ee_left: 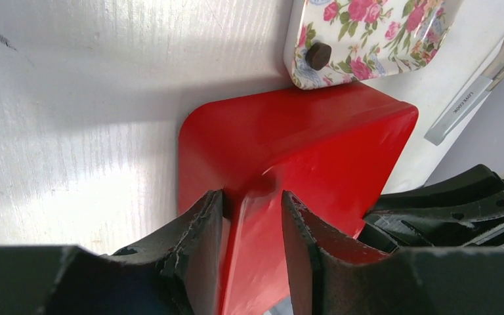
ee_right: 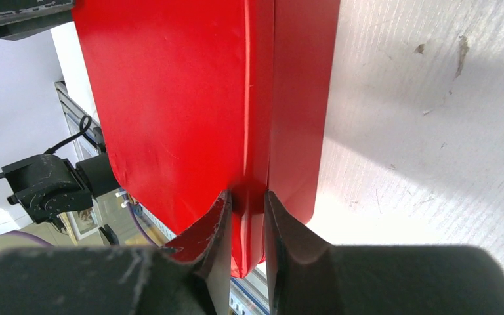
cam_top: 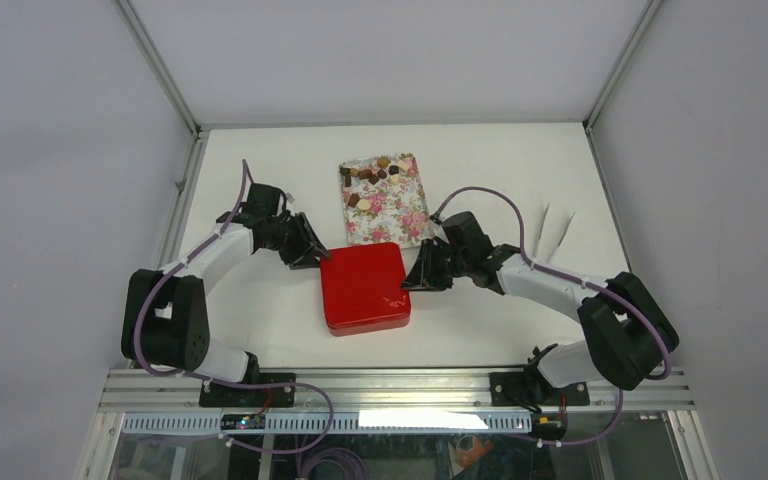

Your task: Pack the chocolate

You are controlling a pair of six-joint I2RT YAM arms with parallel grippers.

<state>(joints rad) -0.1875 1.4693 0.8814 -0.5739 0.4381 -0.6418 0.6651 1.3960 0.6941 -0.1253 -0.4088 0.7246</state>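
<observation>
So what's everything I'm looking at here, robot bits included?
Red box: one, glossy red, closed, middle of the table.
Floral tray: one, white with pink roses, just behind the box.
Chocolates: about a dozen, mostly dark brown, a few tan or cream, at the tray's far end.
Tongs: two slim pale pieces, right of the tray; whether they are one pair or two I cannot tell.
Table: one, white, with grey panels around it.
Left gripper: one, black, fingers astride the box's far left corner; grip unclear.
Right gripper: one, black, pinched on the box's right edge.
</observation>
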